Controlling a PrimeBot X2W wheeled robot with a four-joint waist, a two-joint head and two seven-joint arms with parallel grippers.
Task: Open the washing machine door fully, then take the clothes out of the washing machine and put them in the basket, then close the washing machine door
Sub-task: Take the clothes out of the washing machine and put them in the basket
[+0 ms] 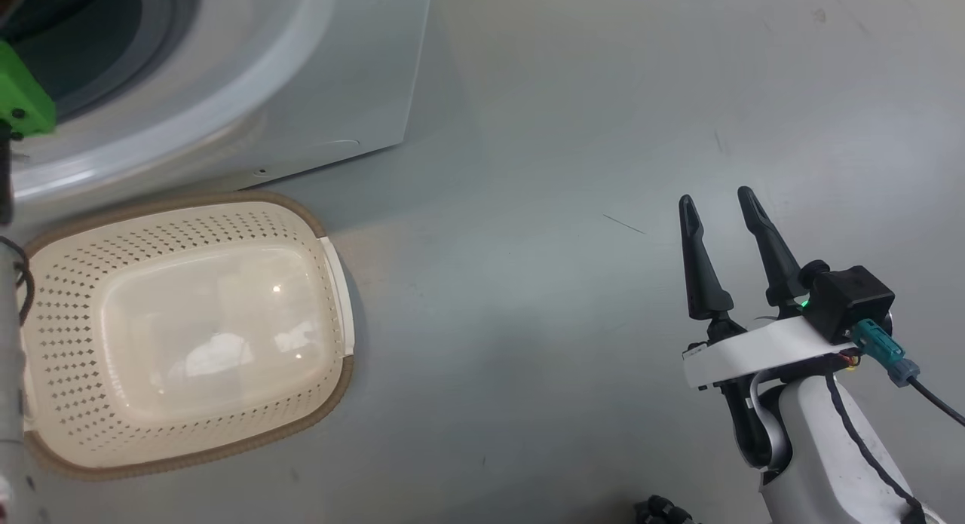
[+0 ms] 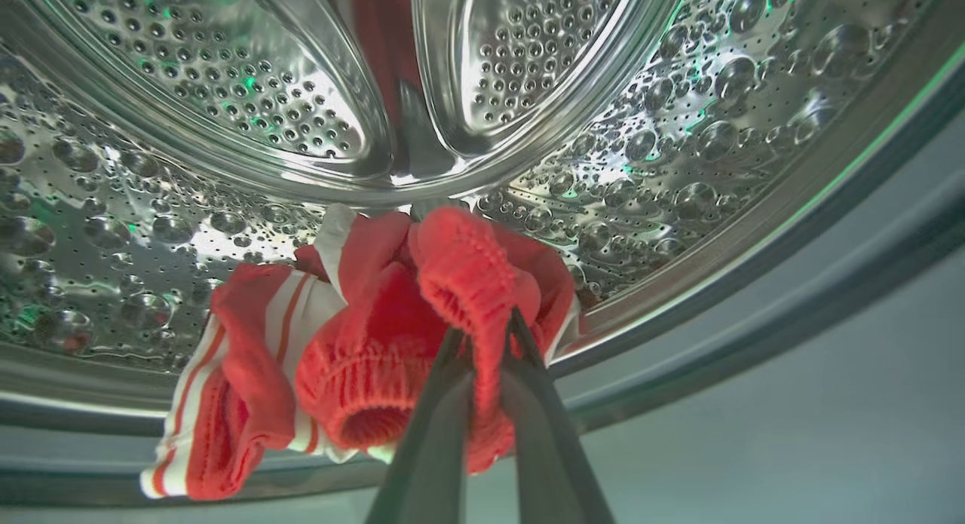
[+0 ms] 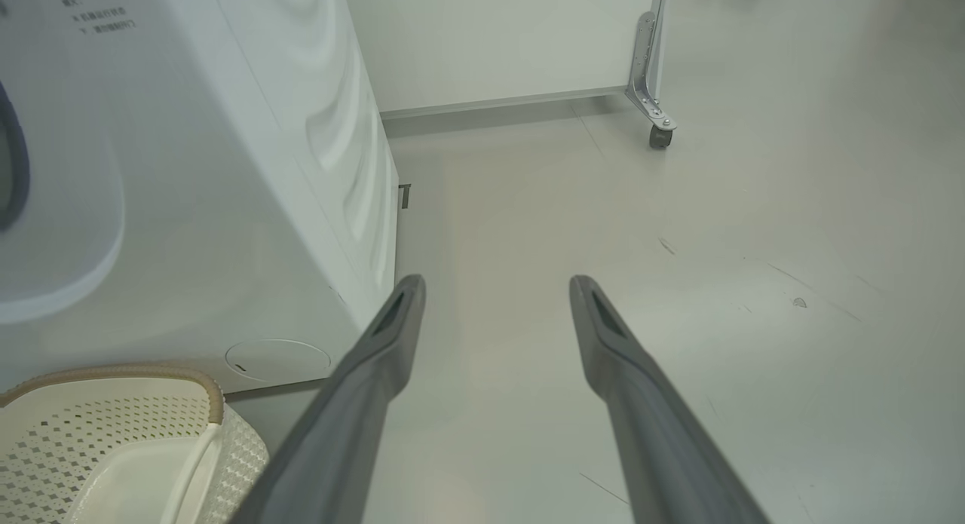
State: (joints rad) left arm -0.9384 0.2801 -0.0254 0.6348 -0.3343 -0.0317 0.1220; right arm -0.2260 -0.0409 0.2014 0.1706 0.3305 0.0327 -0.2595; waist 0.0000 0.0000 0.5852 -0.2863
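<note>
Pinches the clothes (image 2: 362, 335) with the left pincer (image 2: 488, 328): narrow, both dark fingers closed on a ribbed red band at lower centre of the left wrist view. Reaches there into the perforated steel drum (image 2: 678, 132), with the red bundle heaped on the drum's lower lip and a white-striped edge spilling toward the lower left. Along the lower right, between bundle and outside: the drum's steel rim, then the grey gasket (image 2: 791, 313).

Holds the right pincer (image 1: 715, 197) wide, gripping nothing, at lower right of the head view, over bare grey floor (image 1: 565, 132) and well apart from the other things.

Upper left of the head view: the white washing machine (image 1: 301, 79), its dark opening partly covered by a green part (image 1: 22, 102) at the left edge. Just below, on the floor close to the machine's front: the basket (image 1: 68, 283), cream, perforated, brown-rimmed, glossy bottom showing. Down the left edge, across the basket's left rim: a pale arm segment (image 1: 9, 373) with a dark cable.

In the right wrist view, lower left: a corner of the basket beneath a round cover (image 3: 277, 358) low on the machine. Upper right: a white panel (image 3: 497, 41) on a castor (image 3: 661, 136).
</note>
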